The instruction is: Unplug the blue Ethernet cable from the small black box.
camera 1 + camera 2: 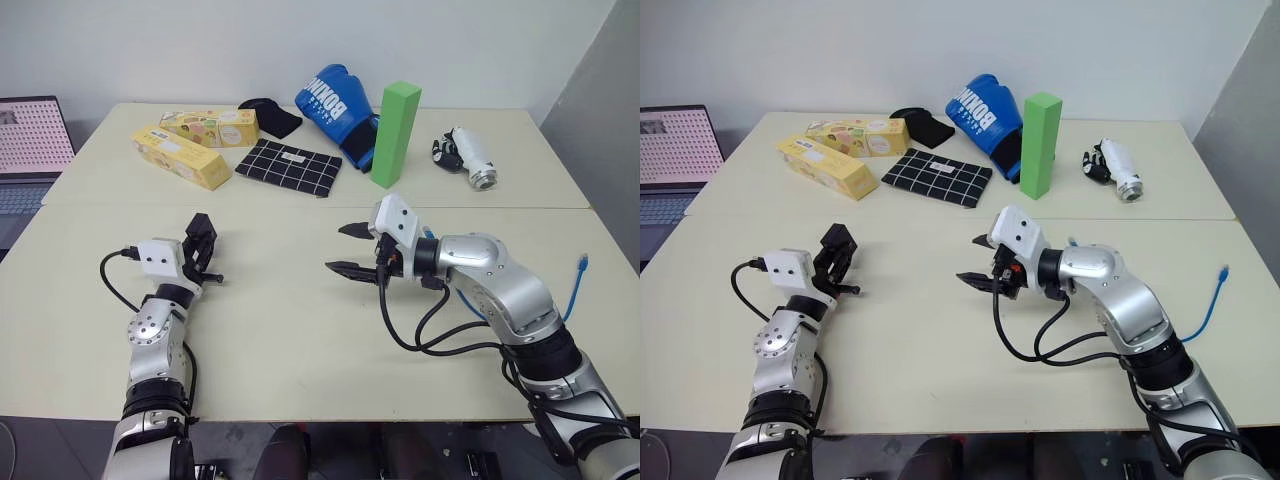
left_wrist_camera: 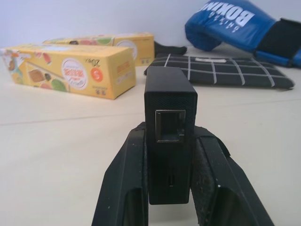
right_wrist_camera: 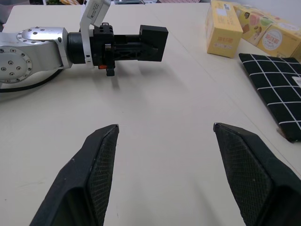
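On the cream tabletop (image 1: 300,330) our left gripper (image 1: 203,247) is clamped on the small matte black plastic box (image 2: 169,117), held off the surface toward the left edge, its port empty and facing back at the wrist. Our right gripper (image 1: 350,250) hangs near the middle with its fingers (image 3: 99,160) spread, nothing between them. The thin bright blue Ethernet cable (image 1: 577,285) lies by the right edge. Two yellow cardboard cartons (image 1: 195,145) rest closed near the far-left corner.
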Motion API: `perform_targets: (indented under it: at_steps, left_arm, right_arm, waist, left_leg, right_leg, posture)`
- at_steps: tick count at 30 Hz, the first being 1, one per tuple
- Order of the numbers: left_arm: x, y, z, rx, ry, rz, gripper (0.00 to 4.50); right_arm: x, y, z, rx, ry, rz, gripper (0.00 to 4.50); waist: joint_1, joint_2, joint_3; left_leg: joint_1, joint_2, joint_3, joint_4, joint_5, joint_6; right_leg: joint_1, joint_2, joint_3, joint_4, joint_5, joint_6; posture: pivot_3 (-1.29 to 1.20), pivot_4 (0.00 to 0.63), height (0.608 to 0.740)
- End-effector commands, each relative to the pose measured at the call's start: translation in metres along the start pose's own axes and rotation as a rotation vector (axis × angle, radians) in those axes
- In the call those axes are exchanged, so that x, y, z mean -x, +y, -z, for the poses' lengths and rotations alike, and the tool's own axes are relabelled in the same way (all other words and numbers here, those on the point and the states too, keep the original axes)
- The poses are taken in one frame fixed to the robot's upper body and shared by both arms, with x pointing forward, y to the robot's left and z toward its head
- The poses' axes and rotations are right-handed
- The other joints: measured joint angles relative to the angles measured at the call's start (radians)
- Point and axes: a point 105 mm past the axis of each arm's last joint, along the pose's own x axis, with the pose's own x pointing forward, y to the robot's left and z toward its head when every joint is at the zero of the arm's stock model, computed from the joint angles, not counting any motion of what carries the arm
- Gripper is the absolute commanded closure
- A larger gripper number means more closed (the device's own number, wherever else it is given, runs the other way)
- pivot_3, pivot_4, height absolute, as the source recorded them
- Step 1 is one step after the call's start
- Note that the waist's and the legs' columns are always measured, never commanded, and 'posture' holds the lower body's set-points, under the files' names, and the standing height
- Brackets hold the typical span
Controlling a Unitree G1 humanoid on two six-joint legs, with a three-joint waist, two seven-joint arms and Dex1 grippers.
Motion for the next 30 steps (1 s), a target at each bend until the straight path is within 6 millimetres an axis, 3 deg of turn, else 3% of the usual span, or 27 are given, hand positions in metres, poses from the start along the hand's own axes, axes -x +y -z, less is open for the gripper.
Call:
perform_targets:
  at_steps: [1,11,16,20,30]
  left_arm:
    - [0.0,0.0,-0.001,-0.007,-0.022,0.003,2.83]
    - [0.014,-0.001,0.008,0.007,0.032,-0.001,0.74]
    - [0.033,-0.004,0.005,-0.034,0.09,0.025,0.74]
    - [0.051,-0.009,0.001,-0.118,0.188,0.106,0.74]
    - [0.074,-0.005,-0.064,-0.202,0.201,0.363,0.74]
  right_arm:
    - [0.0,0.003,-0.011,0.045,-0.027,-0.015,1.06]
    - [0.004,0.0,-0.007,0.035,-0.005,0.021,1.06]
    - [0.011,-0.008,-0.002,-0.026,-0.007,0.078,1.06]
    - [0.037,-0.014,0.017,-0.12,0.022,0.107,1.06]
    - [0.106,-0.045,0.035,-0.149,0.127,0.215,1.06]
  waist:
    - [-0.001,0.0,0.0]
    - [-0.002,0.0,0.0]
    - [-0.008,0.0,0.0]
    - [-0.004,0.0,0.0]
    - [-0.003,0.0,0.0]
  left_leg:
    - [0.0,0.0,0.0,0.0,0.0,0.0]
    - [0.001,0.001,0.0,0.0,0.0,0.0]
    - [0.002,0.002,0.001,-0.001,0.0,0.0]
    - [0.002,0.002,0.0,-0.001,0.0,0.0]
    - [0.003,0.002,0.001,-0.001,0.0,0.0]
  right_leg:
    - [0.0,0.0,0.0,0.0,0.0,0.0]
    - [0.0,0.0,0.001,0.001,0.0,0.0]
    - [0.0,0.0,0.002,0.001,0.0,0.0]
    - [0.0,0.0,0.002,0.001,0.0,0.0]
    - [0.001,0.002,0.002,0.002,0.0,0.0]
  posture:
    - [0.0,0.15,0.74]
    - [0.0,0.15,0.74]
    - [0.0,0.15,0.74]
    - [0.0,0.15,0.74]
    - [0.0,0.15,0.74]
